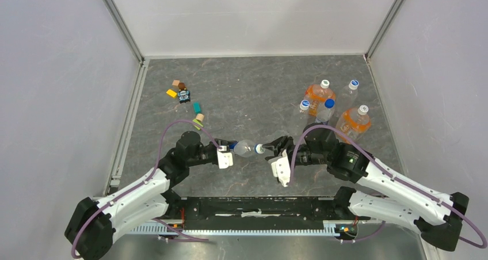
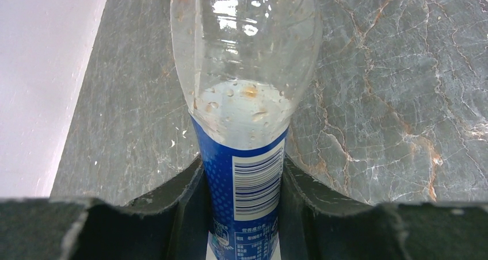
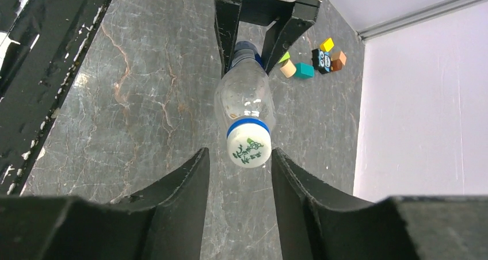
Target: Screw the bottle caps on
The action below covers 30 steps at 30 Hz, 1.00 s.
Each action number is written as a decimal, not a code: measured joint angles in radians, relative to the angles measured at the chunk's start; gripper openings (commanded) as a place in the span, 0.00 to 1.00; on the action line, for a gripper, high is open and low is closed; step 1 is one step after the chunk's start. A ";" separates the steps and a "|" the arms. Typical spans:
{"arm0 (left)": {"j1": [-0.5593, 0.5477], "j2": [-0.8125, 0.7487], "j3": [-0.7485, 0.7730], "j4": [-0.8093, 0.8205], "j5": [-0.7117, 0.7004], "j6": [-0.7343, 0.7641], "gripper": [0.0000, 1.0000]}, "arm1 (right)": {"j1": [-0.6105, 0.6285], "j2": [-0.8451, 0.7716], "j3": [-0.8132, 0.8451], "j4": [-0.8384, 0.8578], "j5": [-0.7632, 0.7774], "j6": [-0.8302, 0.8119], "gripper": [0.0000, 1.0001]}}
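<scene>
Blue-labelled bottle (image 2: 247, 70) clamped horizontal in left claw (image 2: 241, 165); right claw (image 3: 240, 153) partly open, straddling white cap (image 3: 248, 146), no grip yet. Risk: off-centre closing cross-threads cap.

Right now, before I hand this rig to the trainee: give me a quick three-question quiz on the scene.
1. True or false: the blue-label bottle stands upright.
2. Which claw grips that bottle around its label end? A) left claw B) right claw C) neither
3. What sits between the right claw's fingers?

Key: 1 false, it is held lying sideways; 2 A; 3 the white cap on the bottle's neck.
</scene>
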 measured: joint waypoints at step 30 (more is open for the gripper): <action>-0.005 0.003 0.003 -0.014 0.024 0.000 0.45 | 0.029 0.065 0.002 0.024 0.055 -0.031 0.33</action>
